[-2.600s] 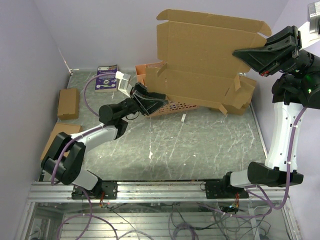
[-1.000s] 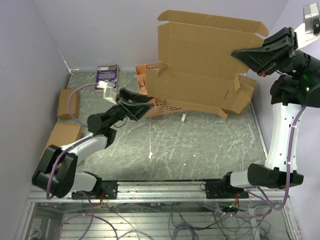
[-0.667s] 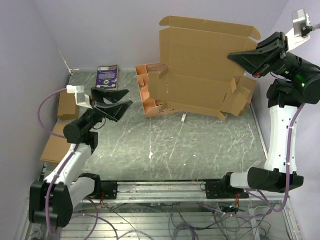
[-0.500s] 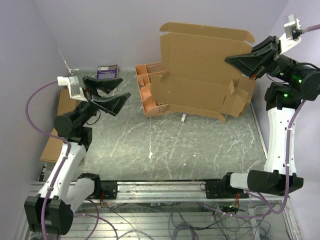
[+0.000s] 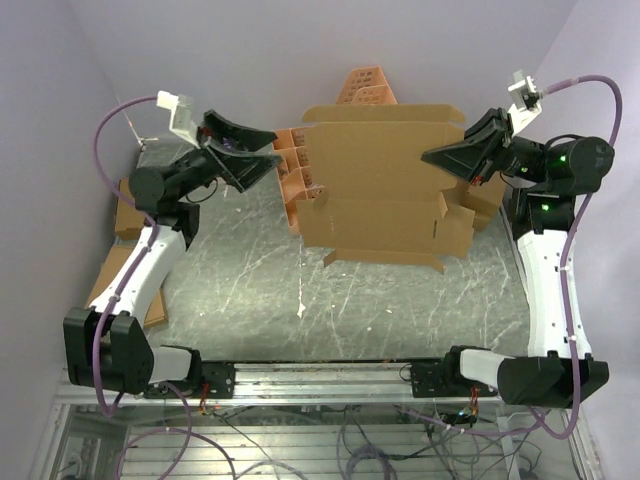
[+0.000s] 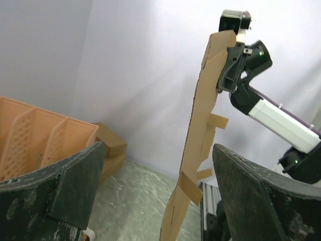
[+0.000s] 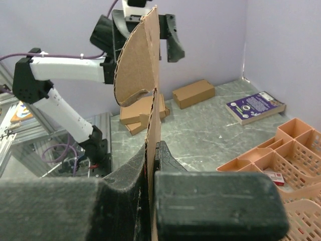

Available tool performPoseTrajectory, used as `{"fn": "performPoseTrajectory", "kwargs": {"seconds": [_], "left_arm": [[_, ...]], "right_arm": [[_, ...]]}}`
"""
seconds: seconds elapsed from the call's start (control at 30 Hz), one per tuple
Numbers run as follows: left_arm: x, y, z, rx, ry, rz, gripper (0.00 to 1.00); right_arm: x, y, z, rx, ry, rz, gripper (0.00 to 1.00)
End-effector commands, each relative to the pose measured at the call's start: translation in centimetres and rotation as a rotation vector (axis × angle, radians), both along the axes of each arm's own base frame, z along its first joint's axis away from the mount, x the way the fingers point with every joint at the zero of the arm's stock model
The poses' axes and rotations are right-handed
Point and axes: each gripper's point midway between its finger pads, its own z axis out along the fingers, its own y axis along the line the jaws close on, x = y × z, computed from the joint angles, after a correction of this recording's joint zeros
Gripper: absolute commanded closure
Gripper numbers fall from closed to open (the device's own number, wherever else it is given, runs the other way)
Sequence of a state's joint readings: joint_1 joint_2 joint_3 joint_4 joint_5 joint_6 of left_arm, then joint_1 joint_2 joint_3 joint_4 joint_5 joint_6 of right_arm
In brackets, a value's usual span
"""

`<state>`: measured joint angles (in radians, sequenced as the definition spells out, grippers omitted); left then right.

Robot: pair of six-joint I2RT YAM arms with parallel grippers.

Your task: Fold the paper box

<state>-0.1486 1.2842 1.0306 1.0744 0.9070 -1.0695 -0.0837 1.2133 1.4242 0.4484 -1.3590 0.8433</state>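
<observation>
Above the table (image 5: 400, 300), the paper box (image 5: 385, 190) hangs upright as a flat sheet, now raised clear of the orange rack (image 5: 291, 180), its right edge pinched between the right gripper's (image 5: 440, 157) closed fingers. The left gripper (image 5: 268, 150) has risen beside it, fingers spread wide and apart from it; folding has likely yet to begin

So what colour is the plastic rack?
Orange lattice; the rack shows best in the right wrist view.

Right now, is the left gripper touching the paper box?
Apart. The left wrist view shows the paper box edge-on between the fingers of the open left gripper, with bare gaps on both sides.
</observation>
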Motion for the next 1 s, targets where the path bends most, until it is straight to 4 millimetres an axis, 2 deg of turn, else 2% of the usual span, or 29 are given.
{"fn": "performPoseTrajectory", "kwargs": {"seconds": [0.0, 0.13, 0.3, 0.47, 0.57, 0.7, 0.97], "left_arm": [[-2.4, -2.9, 1.6, 0.086, -0.097, -0.079, 0.02], [-2.3, -5.1, 1.0, 0.175, -0.086, -0.086, 0.01], [-3.2, -6.4, 1.3, 0.19, -0.098, -0.151, 0.07], [-2.8, -7.8, 0.3, 0.251, -0.068, -0.188, 0.34], [-2.9, -8.2, 0.2, 0.267, -0.073, -0.206, 0.43], [-3.3, -8.5, 0.5, 0.297, -0.075, -0.243, 0.49], [-3.5, -8.6, -0.1, 0.364, -0.052, -0.284, 0.53]], "right_arm": [[-1.2, 0.8, -0.1, -0.017, -0.043, 0.029, 1.0], [-1.5, 1.2, -0.5, -0.021, -0.035, 0.046, 1.0], [-1.4, 1.6, -1.1, -0.025, -0.025, 0.057, 1.0], [-1.5, 1.9, -1.2, -0.027, -0.021, 0.071, 1.0], [-1.4, 2.1, -1.4, -0.031, -0.023, 0.071, 1.0], [-1.1, 2.2, -1.8, -0.035, -0.015, 0.074, 1.0], [-0.8, 2.3, -2.5, -0.046, -0.008, 0.075, 1.0]]}}
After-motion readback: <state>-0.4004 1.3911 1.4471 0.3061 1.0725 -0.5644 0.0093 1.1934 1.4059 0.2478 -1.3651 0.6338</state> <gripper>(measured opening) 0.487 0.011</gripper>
